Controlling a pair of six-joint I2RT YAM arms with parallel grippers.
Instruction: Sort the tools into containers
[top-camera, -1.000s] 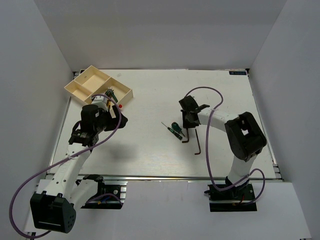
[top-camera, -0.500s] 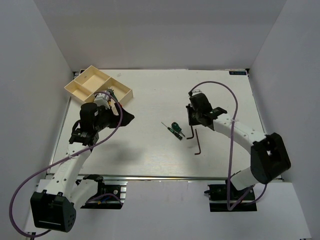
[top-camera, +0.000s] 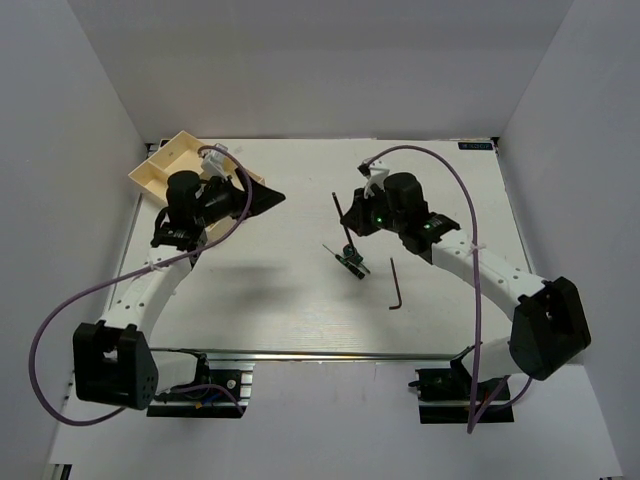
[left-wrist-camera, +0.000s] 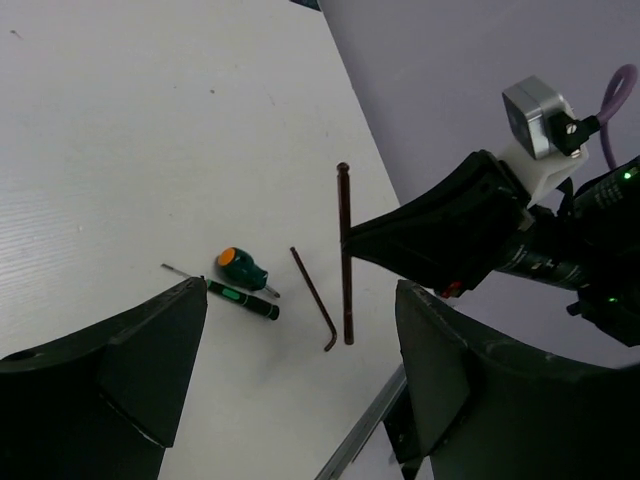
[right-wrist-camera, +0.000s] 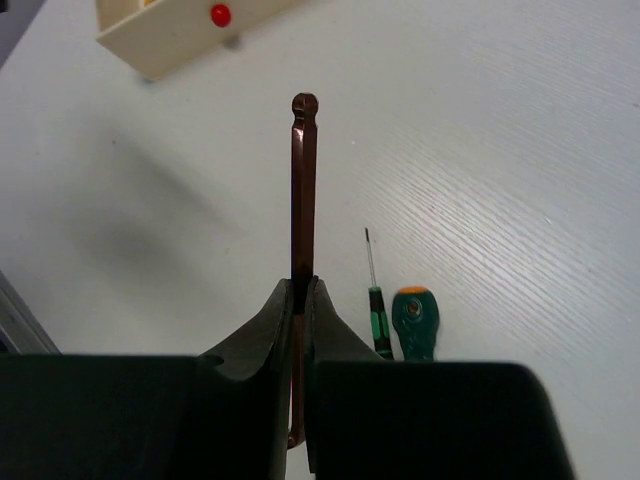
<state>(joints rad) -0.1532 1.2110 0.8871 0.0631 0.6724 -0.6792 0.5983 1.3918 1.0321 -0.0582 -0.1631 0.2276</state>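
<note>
My right gripper (top-camera: 352, 213) is shut on a dark L-shaped hex key (right-wrist-camera: 303, 180) and holds it above the table, its long arm sticking out past the jaws (top-camera: 340, 208). A second hex key (top-camera: 395, 286) lies on the table to the right. A thin green-handled screwdriver (top-camera: 341, 254) and a stubby green tool with an orange cap (top-camera: 352, 264) lie side by side at mid-table. My left gripper (top-camera: 262, 196) is open and empty, held beside the cream tray (top-camera: 158, 168) and pointing right. The pliers are hidden.
A small red knob (right-wrist-camera: 220, 14) sits by the tray wall (right-wrist-camera: 170, 35). The left arm covers much of the tray. In the left wrist view the table's near metal edge (left-wrist-camera: 365, 425) runs below the held key (left-wrist-camera: 345, 250) and the lying key (left-wrist-camera: 315, 300).
My right gripper has lifted one hex key off the table and carried it left and away. My left arm has swung back over the tray, its gripper now pointing right.
</note>
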